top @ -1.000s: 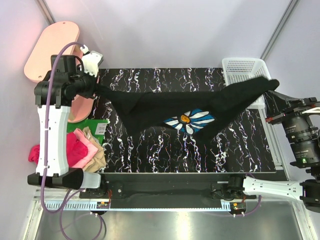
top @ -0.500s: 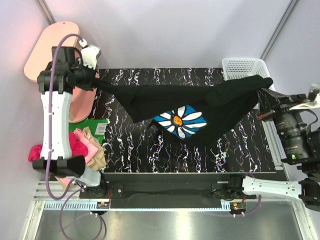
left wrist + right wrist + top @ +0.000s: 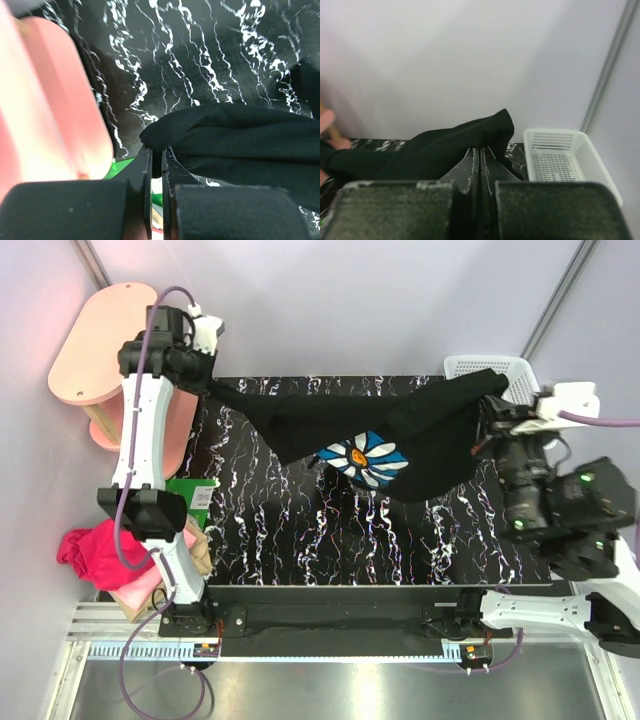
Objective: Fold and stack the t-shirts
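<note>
The black t-shirt (image 3: 330, 425) with the daisy print (image 3: 365, 457) hangs stretched in the air over the far part of the table, held at both ends. My left gripper (image 3: 213, 386) is shut on its left end at the table's far left corner; the left wrist view shows the cloth (image 3: 240, 140) pinched between the fingers (image 3: 145, 165). My right gripper (image 3: 487, 405) is shut on its right end next to the basket; the right wrist view shows the cloth (image 3: 445, 145) pinched too. A magenta tee (image 3: 95, 550) and a pink tee (image 3: 140, 585) lie left of the table.
A white basket (image 3: 500, 370) stands at the far right corner, also in the right wrist view (image 3: 560, 160). A pink shelf (image 3: 95, 350) stands at the far left. A green packet (image 3: 195, 495) lies at the table's left edge. The black marbled table (image 3: 330, 540) spreads below the shirt.
Both arms have risen and moved toward the far side, lifting the black shirt. The daisy print has shifted left and farther back. The left arm now reveals more of the magenta tee.
</note>
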`<control>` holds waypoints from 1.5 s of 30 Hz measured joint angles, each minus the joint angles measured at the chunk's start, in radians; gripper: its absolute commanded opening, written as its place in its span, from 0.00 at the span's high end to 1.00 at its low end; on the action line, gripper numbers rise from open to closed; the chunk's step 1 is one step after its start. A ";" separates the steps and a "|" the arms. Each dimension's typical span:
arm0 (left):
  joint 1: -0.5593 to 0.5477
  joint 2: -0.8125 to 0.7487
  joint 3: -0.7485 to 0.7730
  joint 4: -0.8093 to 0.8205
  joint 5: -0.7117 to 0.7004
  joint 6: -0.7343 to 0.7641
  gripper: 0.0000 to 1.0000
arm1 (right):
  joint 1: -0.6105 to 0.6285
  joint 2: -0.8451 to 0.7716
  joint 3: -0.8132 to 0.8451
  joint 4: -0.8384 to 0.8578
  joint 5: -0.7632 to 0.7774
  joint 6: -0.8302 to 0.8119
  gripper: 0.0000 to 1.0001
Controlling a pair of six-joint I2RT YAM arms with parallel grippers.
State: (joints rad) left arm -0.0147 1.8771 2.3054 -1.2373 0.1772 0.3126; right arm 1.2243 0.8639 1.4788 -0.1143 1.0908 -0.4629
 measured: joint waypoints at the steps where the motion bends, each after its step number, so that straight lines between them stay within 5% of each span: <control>1: -0.005 0.019 0.002 -0.001 -0.006 -0.004 1.00 | -0.027 0.018 -0.004 0.010 0.000 -0.001 1.00; 8: -0.028 0.059 -0.006 -0.001 -0.021 -0.015 1.00 | -0.268 0.181 -0.016 -0.138 -0.080 0.212 1.00; 14: -0.063 0.097 0.163 0.042 -0.139 -0.016 1.00 | -0.621 0.239 0.004 -0.225 -0.281 0.357 1.00; 21: -0.090 0.204 0.261 0.183 -0.251 -0.013 1.00 | -0.860 0.446 0.264 -0.241 -0.522 0.450 1.00; 25: -0.090 0.204 0.133 0.214 -0.253 -0.013 1.00 | -0.881 0.500 0.335 -0.306 -0.647 0.530 1.00; 28: -0.088 0.122 -0.103 0.238 -0.224 0.005 1.00 | -0.881 0.437 0.252 -0.362 -0.742 0.626 1.00; 34: -0.061 -0.123 -0.565 0.204 -0.107 0.091 1.00 | -0.882 0.054 -0.229 -0.531 -0.972 0.885 0.98; 36: -0.054 -0.203 -0.673 0.179 -0.075 0.134 0.99 | -0.880 -0.063 -0.367 -0.612 -1.057 0.972 0.82; 39: -0.046 -0.291 -0.799 0.154 -0.035 0.187 0.95 | -0.876 -0.245 -0.553 -0.757 -1.195 1.103 0.35; 43: -0.037 -0.331 -0.909 0.127 0.006 0.230 0.77 | -0.875 -0.404 -0.647 -0.941 -1.332 1.237 0.29; 45: -0.032 -0.331 -0.935 0.120 0.019 0.243 0.76 | -0.875 -0.421 -0.640 -0.978 -1.373 1.266 0.29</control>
State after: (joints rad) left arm -0.0463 1.5459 1.3708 -1.1175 0.1959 0.5552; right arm 0.3489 0.4427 0.8387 -1.0927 -0.2817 0.8028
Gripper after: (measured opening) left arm 0.205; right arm 0.703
